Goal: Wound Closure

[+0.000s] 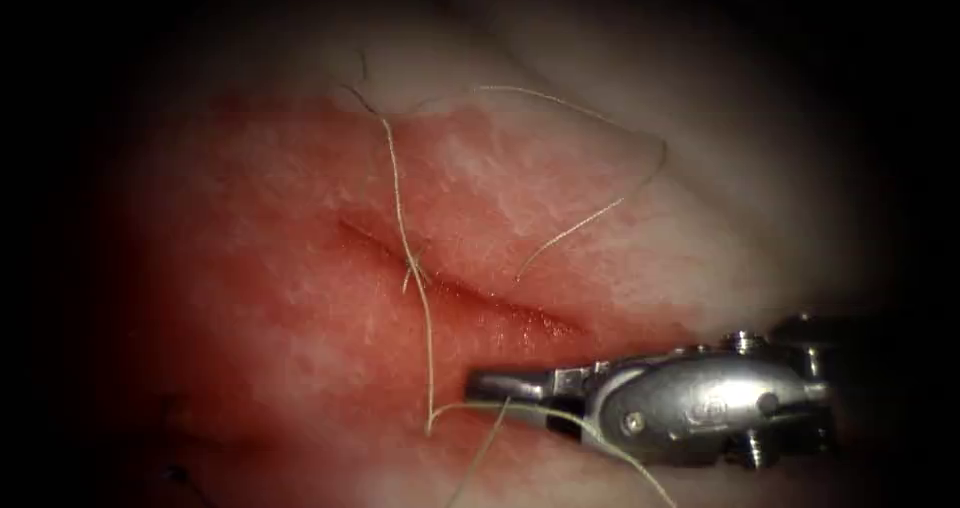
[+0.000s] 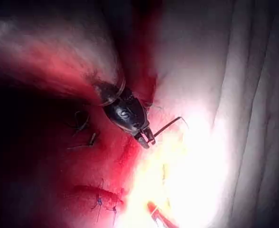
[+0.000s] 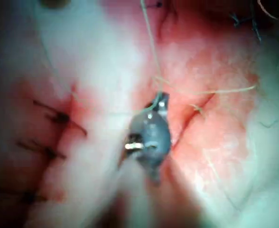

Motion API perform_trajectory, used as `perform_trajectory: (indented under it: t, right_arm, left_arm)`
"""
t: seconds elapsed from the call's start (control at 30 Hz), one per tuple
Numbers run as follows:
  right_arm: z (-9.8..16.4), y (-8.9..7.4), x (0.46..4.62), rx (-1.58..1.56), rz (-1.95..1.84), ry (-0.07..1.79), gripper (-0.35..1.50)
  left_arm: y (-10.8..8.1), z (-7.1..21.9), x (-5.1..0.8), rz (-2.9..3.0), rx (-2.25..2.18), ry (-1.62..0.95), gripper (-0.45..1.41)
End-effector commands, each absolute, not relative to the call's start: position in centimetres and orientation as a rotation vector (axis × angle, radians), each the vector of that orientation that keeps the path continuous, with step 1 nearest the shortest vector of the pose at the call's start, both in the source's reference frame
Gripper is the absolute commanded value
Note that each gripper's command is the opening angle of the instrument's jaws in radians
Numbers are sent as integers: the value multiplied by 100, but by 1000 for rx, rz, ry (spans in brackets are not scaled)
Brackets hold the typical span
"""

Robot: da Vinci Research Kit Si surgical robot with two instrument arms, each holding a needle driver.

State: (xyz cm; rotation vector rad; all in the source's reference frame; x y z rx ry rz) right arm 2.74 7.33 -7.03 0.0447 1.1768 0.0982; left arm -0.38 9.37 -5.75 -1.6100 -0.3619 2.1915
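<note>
The right tool [image 1: 490, 381] lies low over the tissue [image 1: 250, 298], reaching in from the right below the cut, its tip already past the cut's right-hand end. Its jaws are closed flat together, and the pale thread [image 1: 400, 198] appears to be pinched between them near the tip, though the grip itself is hard to make out. From there the thread bends sharply at the tissue surface and climbs across the cut, passing over a small, separate knot [image 1: 412, 263] sitting on the wound line, which suggests the tool is placed low and to one side to keep a grip on the strand passing over that knot. A second strand trails from the jaws toward the bottom edge, and a loose end curls over the tissue to the right of the cut, touching nothing. The left tool [image 2: 146, 137] hangs well apart from this work, over reddened tissue. Its jaws grip one end of a thin, dark, curved piece that looks to be the needle [image 2: 170, 124], which juts clear into the air and is not in the tissue, seemingly parked out of the way. Older stitches [image 3: 59, 116] line a neighbouring closed cut.
</note>
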Motion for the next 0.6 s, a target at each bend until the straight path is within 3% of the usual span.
perform_trajectory:
  t: [0.03,0.6]
  right_arm:
    - [-716,732,283,48,113,1186,-35]
    - [-884,670,355,96,-18,1259,-35]
  left_arm:
    - [933,-568,-43,2190,-1612,-364,-35]
    - [933,-568,-44,2191,-1613,-365,-35]
